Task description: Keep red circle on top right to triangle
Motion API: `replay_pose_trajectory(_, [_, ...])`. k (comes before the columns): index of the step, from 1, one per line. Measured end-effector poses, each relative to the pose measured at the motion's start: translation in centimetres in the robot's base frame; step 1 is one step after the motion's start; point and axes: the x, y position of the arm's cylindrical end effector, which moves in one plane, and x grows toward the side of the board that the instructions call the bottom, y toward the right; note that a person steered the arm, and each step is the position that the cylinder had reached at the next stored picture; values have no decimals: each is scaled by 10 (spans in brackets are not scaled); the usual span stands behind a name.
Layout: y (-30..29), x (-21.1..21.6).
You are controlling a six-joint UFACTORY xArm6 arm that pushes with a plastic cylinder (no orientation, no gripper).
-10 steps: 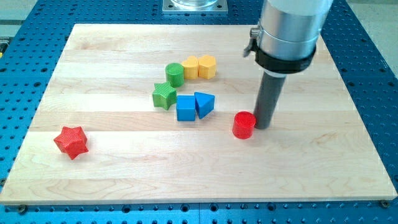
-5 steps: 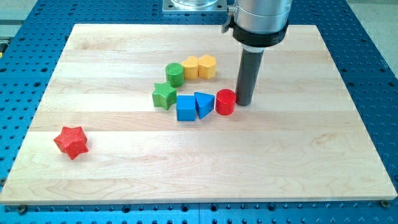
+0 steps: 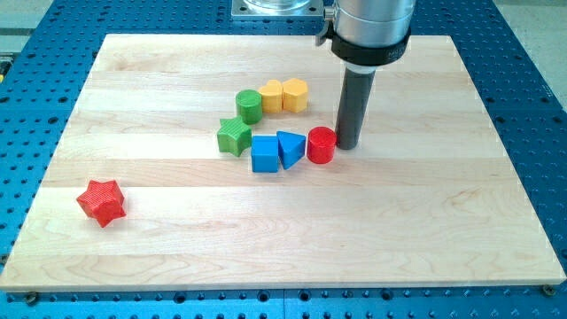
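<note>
The red circle block (image 3: 321, 145) stands on the wooden board just right of the blue triangle (image 3: 290, 148), touching or nearly touching it. My tip (image 3: 348, 145) rests against the red circle's right side, slightly toward the view's top. A blue square block (image 3: 264, 154) sits against the triangle's left side.
A green star (image 3: 234, 136) lies left of the blue square. A green cylinder (image 3: 249, 105) and two yellow blocks (image 3: 272, 95) (image 3: 295, 94) form a row above. A red star (image 3: 100, 201) lies alone at the board's lower left. The board (image 3: 443, 221) rests on a blue perforated table.
Over the last second my tip moved up and left, pushing the red circle from the lower right to beside the blue triangle. Nothing has moved in the last half second.
</note>
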Motion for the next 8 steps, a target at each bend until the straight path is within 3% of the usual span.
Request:
replay_pose_trajectory(1, [9,34])
replay_pose_trajectory(3, [-29,54])
replay_pose_trajectory(8, [-6,-14])
